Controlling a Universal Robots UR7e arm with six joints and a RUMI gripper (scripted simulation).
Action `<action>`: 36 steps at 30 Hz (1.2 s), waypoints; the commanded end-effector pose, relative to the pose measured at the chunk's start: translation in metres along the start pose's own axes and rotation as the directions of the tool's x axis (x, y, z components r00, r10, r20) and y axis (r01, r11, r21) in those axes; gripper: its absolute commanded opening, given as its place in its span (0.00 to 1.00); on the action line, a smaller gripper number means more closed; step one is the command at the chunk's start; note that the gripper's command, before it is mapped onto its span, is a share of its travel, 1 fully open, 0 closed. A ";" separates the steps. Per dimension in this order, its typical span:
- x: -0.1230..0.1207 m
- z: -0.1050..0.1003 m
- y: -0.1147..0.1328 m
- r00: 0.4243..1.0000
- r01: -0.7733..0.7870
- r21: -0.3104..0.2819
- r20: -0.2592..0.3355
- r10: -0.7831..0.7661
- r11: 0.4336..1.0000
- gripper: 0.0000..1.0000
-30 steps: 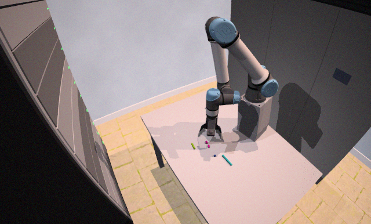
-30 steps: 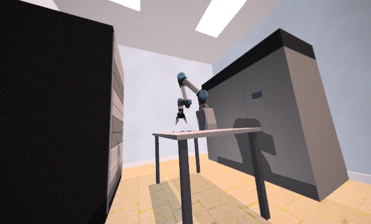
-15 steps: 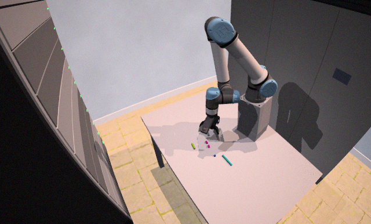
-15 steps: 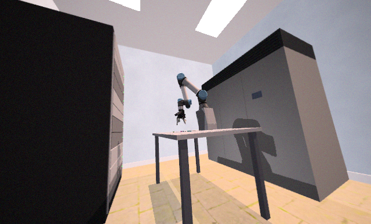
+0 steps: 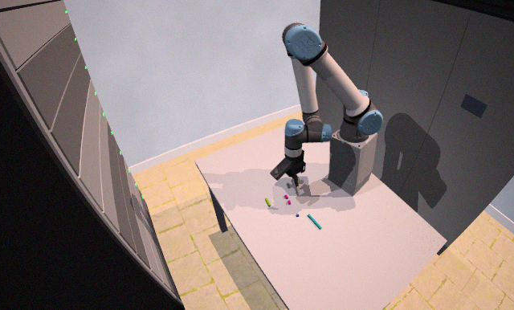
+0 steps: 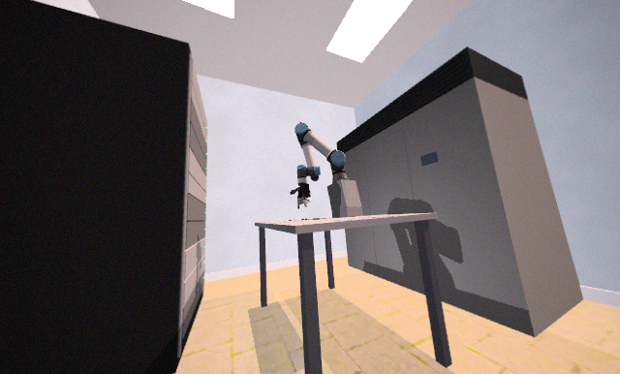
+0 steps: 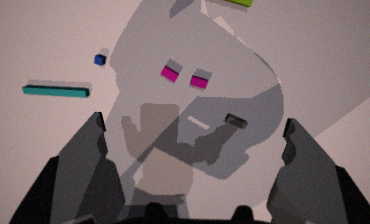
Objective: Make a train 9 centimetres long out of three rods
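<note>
End effector spread wide, nothing between its fingers, hanging above the tabletop with a clear gap under it in the exterior view. All rods lie flat and apart from each other, none end to end.

Wrist view: a short grey rod sits in shadow just ahead of the end effector, toward its right finger. Two magenta rods lie farther ahead, side by side with a small gap. Blue rod is ahead and off to the left. Turquoise rod lies farther left, beyond the left finger. Lime rod is farthest ahead, cut by the frame's top edge.
</note>
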State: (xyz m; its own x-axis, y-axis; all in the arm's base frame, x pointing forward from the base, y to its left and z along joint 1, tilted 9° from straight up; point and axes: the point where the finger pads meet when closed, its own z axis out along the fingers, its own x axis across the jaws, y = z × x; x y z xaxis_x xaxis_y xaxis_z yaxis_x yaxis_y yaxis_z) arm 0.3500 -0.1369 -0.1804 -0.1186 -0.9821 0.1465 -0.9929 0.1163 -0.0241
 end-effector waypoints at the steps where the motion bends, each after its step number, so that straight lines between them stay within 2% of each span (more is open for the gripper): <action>1: 0.007 0.000 0.002 0.986 -0.167 -0.001 -0.007 0.167 0.986 1.00; 6: 0.013 0.000 0.005 0.953 -0.304 0.000 -0.007 0.304 0.953 1.00; 8: 0.013 0.000 0.005 0.953 -0.304 0.000 -0.007 0.304 0.953 1.00; 16: 0.023 0.000 0.011 0.843 -0.537 0.002 -0.007 0.537 0.843 1.00; 23: 0.031 0.001 0.016 0.721 -0.693 0.004 -0.007 0.693 0.721 1.00; 25: 0.031 0.001 0.016 0.721 -0.693 0.004 -0.007 0.693 0.721 1.00; 36: 0.042 0.001 0.027 0.450 -0.893 0.007 -0.006 0.893 0.450 1.00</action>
State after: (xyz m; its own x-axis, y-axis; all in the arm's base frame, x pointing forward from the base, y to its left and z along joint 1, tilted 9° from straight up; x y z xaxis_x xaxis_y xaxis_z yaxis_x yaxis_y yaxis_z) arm 0.3229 -0.1714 -0.1764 -0.8839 -0.4633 0.0641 -0.4676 0.8733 -0.1367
